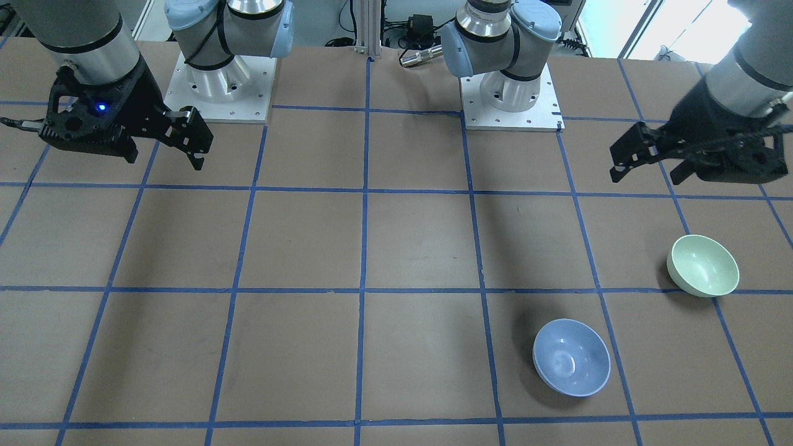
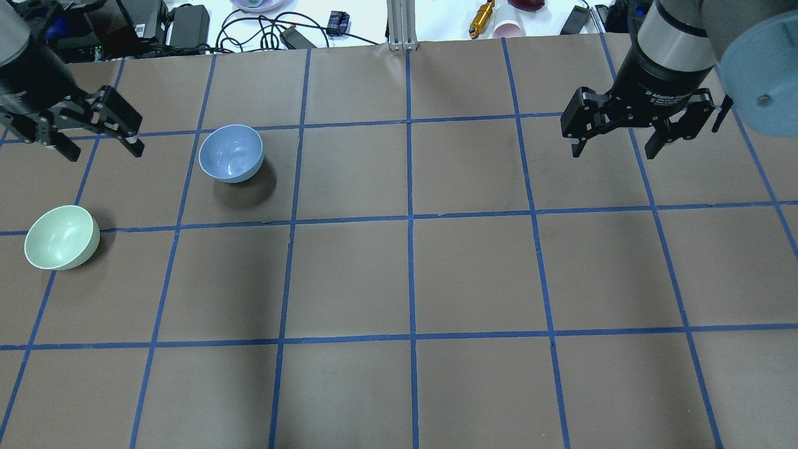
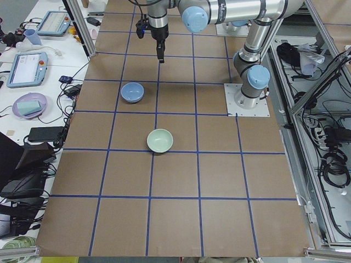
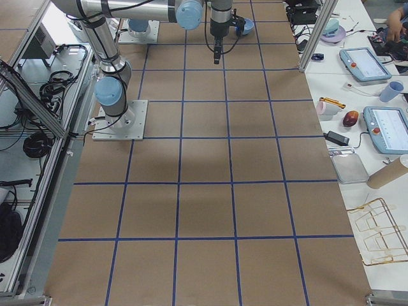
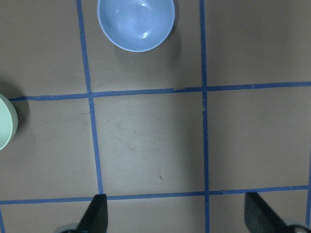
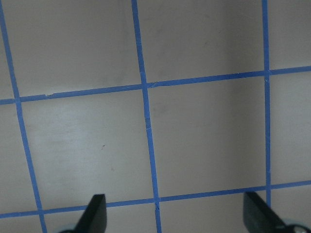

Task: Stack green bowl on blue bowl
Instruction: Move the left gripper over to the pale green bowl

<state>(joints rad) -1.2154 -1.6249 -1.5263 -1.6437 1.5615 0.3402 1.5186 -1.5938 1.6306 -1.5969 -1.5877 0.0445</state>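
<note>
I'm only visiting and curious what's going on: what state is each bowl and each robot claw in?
green bowl: upright, empty, on the table, unstacked
blue bowl: upright, empty, apart from the green bowl
left gripper: open, holding nothing
right gripper: open, holding nothing

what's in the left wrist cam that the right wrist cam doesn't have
Only the left wrist view: the blue bowl, cut off at the top edge, and a sliver of the green bowl cut off at the left edge, apart from it. Only the right wrist view: no objects, just the right end effector over bare table. Both: the brown surface crossed by blue tape lines, and an open, empty end effector with fingertips spread wide at the bottom, the left end effector in its own view.
</note>
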